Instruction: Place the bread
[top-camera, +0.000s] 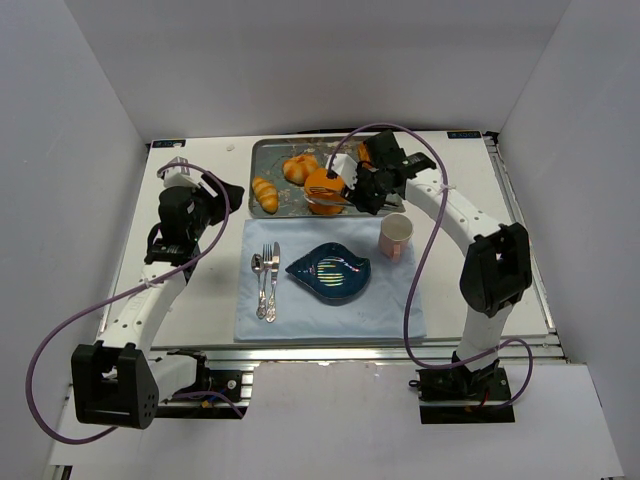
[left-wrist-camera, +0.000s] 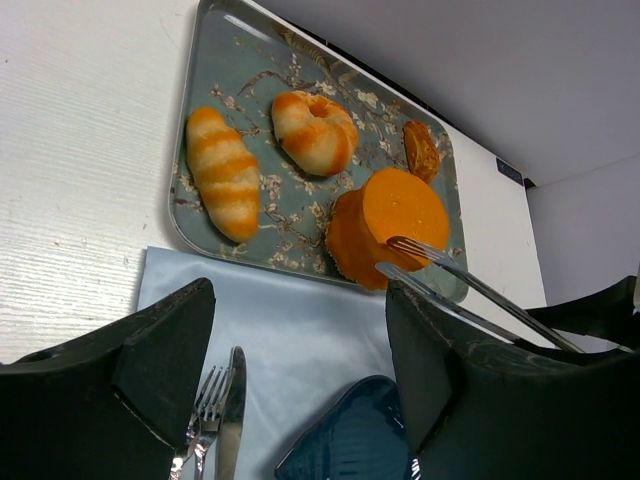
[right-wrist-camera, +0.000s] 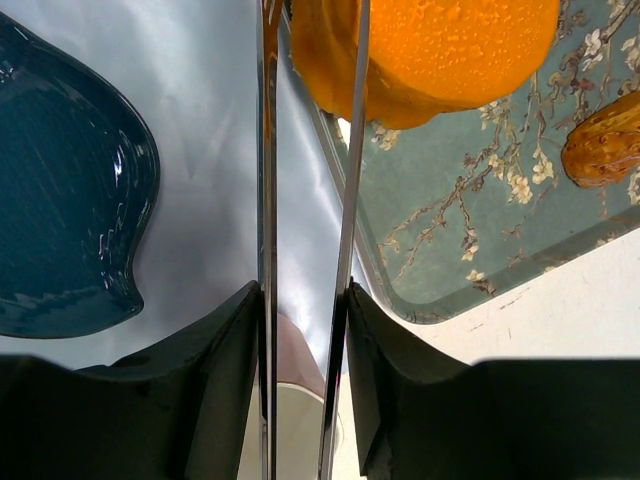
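The smooth orange cylindrical bread (left-wrist-camera: 390, 225) is seen standing on the blossom-patterned grey metal tray (left-wrist-camera: 290, 225), by its near edge. Thin silver metal tongs (right-wrist-camera: 345, 250) are clamped in the right end effector (right-wrist-camera: 305, 300), their tips set against the bread. The left end effector (left-wrist-camera: 300, 320) is spread wide, with nothing held.

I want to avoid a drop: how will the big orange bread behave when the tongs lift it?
Probably it lifts whole: the bread is a thick, compact cylinder. Its smooth round wall may slip between the thin metal tongs. Landing on its side it could roll; on a flat face it should sit steady.
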